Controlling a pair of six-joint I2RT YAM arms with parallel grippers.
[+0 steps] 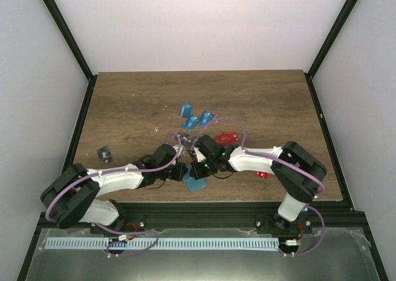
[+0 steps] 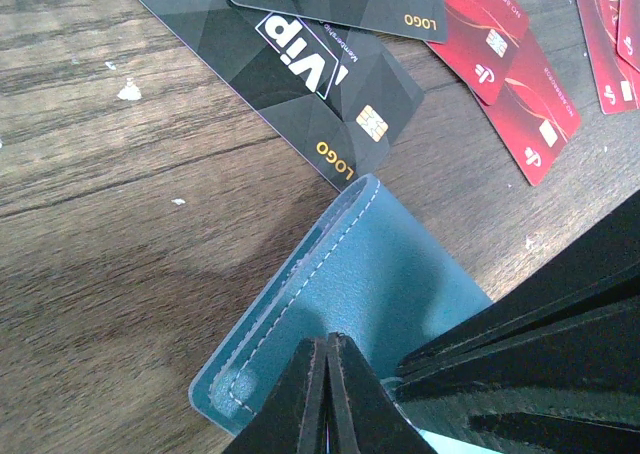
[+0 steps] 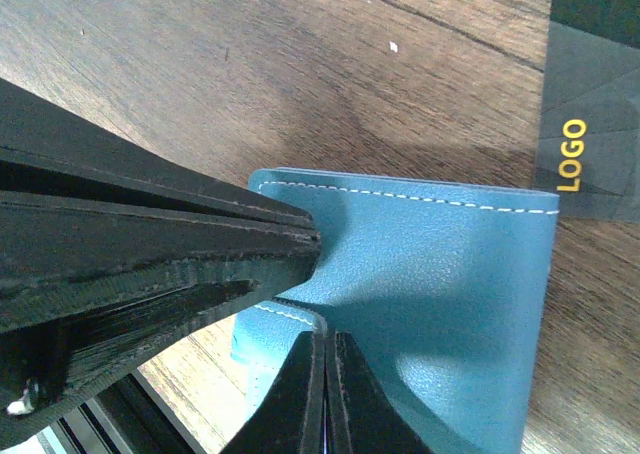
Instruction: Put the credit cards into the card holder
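Both hands meet over the card holder (image 1: 197, 184), which lies flat on the bench (image 1: 266, 95) at its near edge, about midway between the 2 arm bases. The left hand (image 2: 326, 352) is clenched, fingers pressed together, with its tips over one end of the holder. The right hand (image 3: 325, 346) is clenched too, its tips at the holder's stitched edge. I cannot tell whether either nips a layer of the leather. Neither carries a card.

The credit cards (image 2: 500, 64) lie loose on the wood. A cluster of blue cards (image 1: 193, 120) sits beyond the hands and red cards (image 1: 227, 137) lie to the right. A black VIP card (image 2: 300, 74) is just beside the holder's far corner, and 1 lone black card (image 1: 105, 153) lies well apart on the left.

The step in hand looks like readying the holder, either steadying it or working its pocket open, and no card appears loaded yet. Next, 1 hand should pin the holder with the slot exposed. The other should let go, take the nearest card by a short edge and slide it in square with the opening
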